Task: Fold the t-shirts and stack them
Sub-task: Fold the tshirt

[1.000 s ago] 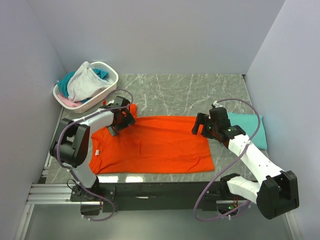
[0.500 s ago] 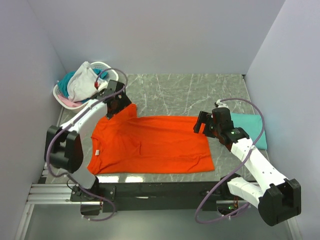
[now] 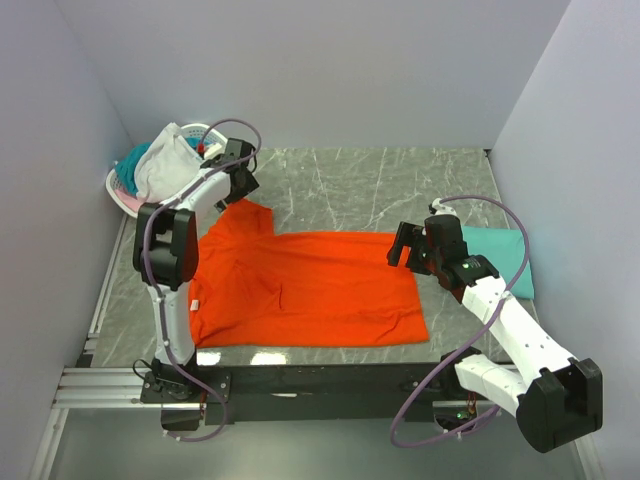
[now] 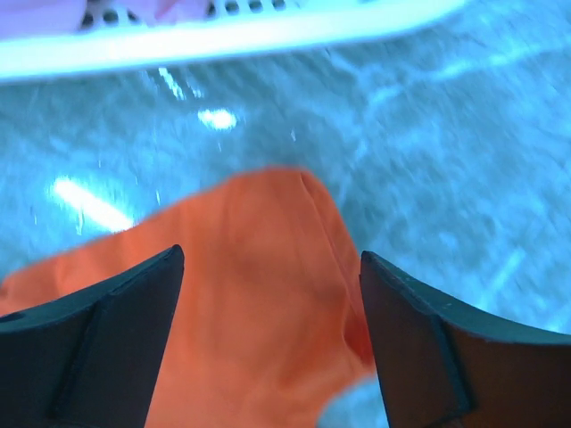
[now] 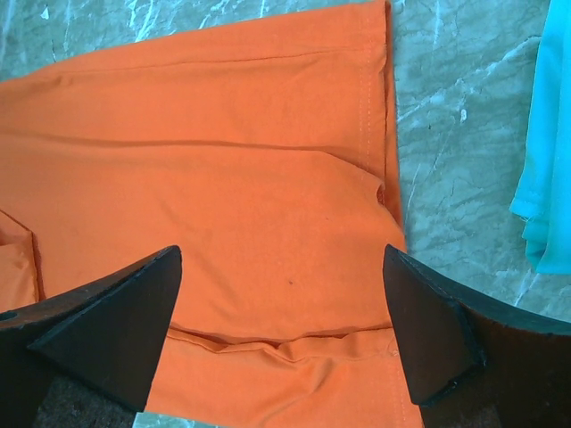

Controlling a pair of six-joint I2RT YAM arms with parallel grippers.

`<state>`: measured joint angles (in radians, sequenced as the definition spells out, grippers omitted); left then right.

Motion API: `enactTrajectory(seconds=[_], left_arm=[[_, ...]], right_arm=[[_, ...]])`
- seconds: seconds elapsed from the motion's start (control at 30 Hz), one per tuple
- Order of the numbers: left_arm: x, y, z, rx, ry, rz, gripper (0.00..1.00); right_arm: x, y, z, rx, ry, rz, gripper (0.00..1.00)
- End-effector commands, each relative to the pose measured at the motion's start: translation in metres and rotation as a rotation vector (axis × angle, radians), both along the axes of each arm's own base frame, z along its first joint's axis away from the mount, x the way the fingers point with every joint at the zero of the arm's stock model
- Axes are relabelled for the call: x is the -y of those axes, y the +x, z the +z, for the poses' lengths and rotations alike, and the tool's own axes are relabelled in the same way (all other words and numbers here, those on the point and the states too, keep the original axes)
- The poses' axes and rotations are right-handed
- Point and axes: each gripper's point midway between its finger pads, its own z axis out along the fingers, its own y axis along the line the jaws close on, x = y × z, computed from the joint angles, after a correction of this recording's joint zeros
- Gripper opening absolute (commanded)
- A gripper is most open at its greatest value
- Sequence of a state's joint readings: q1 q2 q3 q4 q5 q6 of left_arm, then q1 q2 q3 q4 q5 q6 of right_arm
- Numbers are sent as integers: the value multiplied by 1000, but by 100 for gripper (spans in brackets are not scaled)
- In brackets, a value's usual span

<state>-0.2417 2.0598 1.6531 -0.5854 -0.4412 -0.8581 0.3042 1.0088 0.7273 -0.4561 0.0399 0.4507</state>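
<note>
Now that your left end effector (image 3: pixel 242 180) sits far-left beside the basket (image 3: pixel 122 192), jaws open, the orange t-shirt (image 3: pixel 300 285) lies spread mid-counter, sleeve drawn out. Your right end effector (image 3: pixel 402 248) hovers open over its hem; folding looks ready to begin.

walls (image 3: pixel 300 70): plain pale grey | table (image 3: pixel 380 190): grey marbled, glossy glare

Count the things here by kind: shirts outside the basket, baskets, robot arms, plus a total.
Shirts outside the basket: 2 (orange t-shirt, teal t-shirt)
Baskets: 1 (white basket)
Robot arms: 2 (left arm, right arm)
Total: 5
</note>
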Motion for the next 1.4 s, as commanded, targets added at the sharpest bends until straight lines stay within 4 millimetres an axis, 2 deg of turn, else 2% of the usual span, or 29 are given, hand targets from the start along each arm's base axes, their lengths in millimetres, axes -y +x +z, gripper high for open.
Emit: enactTrajectory(seconds=[0.0,0.23,0.27,0.33,0.6,0.77,0.8,0.83,0.87,1.0,1.1,1.2,1.27,1.3,1.37], left_arm=[[-10,27,17,84,60,0,83],[-16,49,5,99,98,8,70],[-16,50,-5,79,102,8,68],[-17,54,-10,72,107,8,64],[-21,52,-31,34,129,15,50],[-20,47,-42,1,119,8,23],[-19,47,-41,1,116,4,11],[-19,46,-42,-2,114,2,3],[-18,46,-40,-1,113,-7,1],[-13,42,-33,0,94,-36,1],[-15,36,-19,22,88,-36,1],[-13,26,-6,55,70,-47,1],[-13,17,1,66,56,-54,1],[-13,14,3,67,51,-56,1],[-11,5,10,72,34,-65,1]], right_arm=[[2,9,14,67,6,-3,100],[3,9,12,64,1,-6,100],[2,9,12,64,1,-4,100],[2,10,12,64,2,-3,100],[3,9,13,69,1,-8,100],[5,9,13,67,-2,-14,100],[5,9,13,66,-5,-14,100],[4,9,12,64,-4,-14,100],[5,9,12,63,-6,-18,100],[9,10,13,66,-13,-38,100],[17,13,13,60,-24,-103,100],[17,23,18,57,-16,-129,100],[11,35,29,84,9,-121,100],[9,39,26,74,14,-123,100],[8,51,32,88,19,-140,99]])
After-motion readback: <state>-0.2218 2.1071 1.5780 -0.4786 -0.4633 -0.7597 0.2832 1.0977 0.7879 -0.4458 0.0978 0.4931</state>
